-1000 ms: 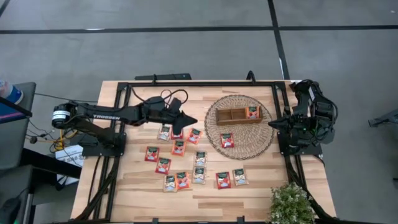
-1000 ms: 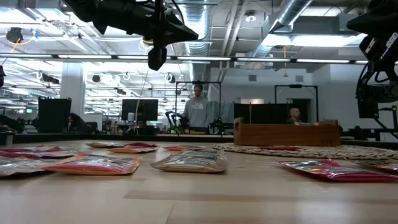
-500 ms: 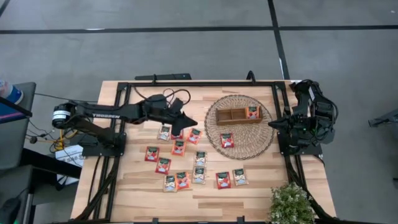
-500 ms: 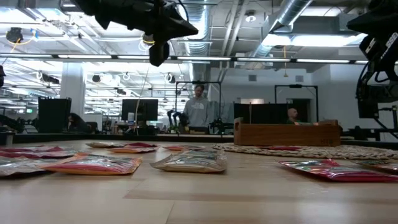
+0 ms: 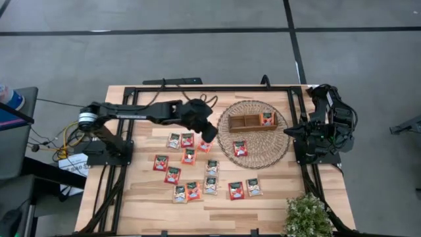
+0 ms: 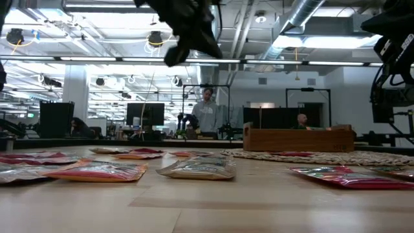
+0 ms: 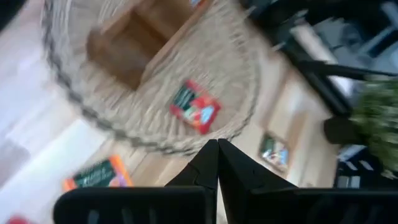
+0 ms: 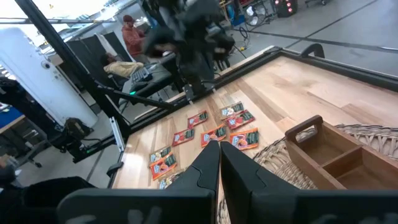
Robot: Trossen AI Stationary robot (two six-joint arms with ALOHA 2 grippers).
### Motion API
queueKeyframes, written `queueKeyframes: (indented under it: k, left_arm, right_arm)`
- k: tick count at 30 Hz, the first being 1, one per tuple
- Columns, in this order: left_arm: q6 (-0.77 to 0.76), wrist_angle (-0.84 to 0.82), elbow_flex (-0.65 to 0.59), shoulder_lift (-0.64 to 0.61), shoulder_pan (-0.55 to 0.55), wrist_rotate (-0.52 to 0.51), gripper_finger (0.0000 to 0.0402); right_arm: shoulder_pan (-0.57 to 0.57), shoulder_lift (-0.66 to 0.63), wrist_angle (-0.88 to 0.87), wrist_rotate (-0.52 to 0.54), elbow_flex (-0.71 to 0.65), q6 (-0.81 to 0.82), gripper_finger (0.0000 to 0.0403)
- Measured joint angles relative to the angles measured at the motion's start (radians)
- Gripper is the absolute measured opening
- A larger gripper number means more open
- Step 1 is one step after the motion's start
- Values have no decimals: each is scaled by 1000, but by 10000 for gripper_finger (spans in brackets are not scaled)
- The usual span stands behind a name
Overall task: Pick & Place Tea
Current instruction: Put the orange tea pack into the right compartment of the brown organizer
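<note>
Spanning the whole scene, the wooden table (image 5: pixel 223 210) carries everything, with the left arm (image 5: pixel 131 112) reaching across it and the right arm (image 5: pixel 325 128) folded at its own edge. Next in size, the round wicker mat (image 5: pixel 227 141) lies just beyond the left gripper (image 5: pixel 209 135), whose fingers are pressed together on nothing and hang clear above the tabletop at the mat's near rim. On the mat sits the wooden tray (image 5: pixel 245 122), one orange sachet in its end compartment nearest the right gripper (image 5: pixel 288 131), which is likewise closed and empty beside the mat's far rim. A red sachet (image 5: pixel 240 148) lies on the mat just ahead of the left gripper. The remaining tea sachets (image 5: pixel 191 172), red, orange and pale, lie flat and scattered on the bare wood below and beside the left gripper, none held.
</note>
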Motion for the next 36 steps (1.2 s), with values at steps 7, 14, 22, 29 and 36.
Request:
queueKeyframes:
  k: [7, 14, 22, 29, 36]
  left_arm:
    - [-76, -4, 26, 112, -13, 2, 0]
    - [-80, -6, 25, 131, -12, -81, 0]
    - [-133, -9, 25, 149, -23, -133, 0]
    - [-170, -8, 24, 219, -25, -60, 0]
    - [-183, 25, 24, 240, -25, -24, 0]
  right_arm:
    - [0, 0, 0, 0, 0, 0, 6]
    - [0, 0, 0, 1, 0, 0, 6]
    - [0, 0, 0, 1, 0, 0, 6]
    - [0, 0, 0, 2, 0, 0, 6]
    - [0, 0, 0, 2, 0, 0, 6]
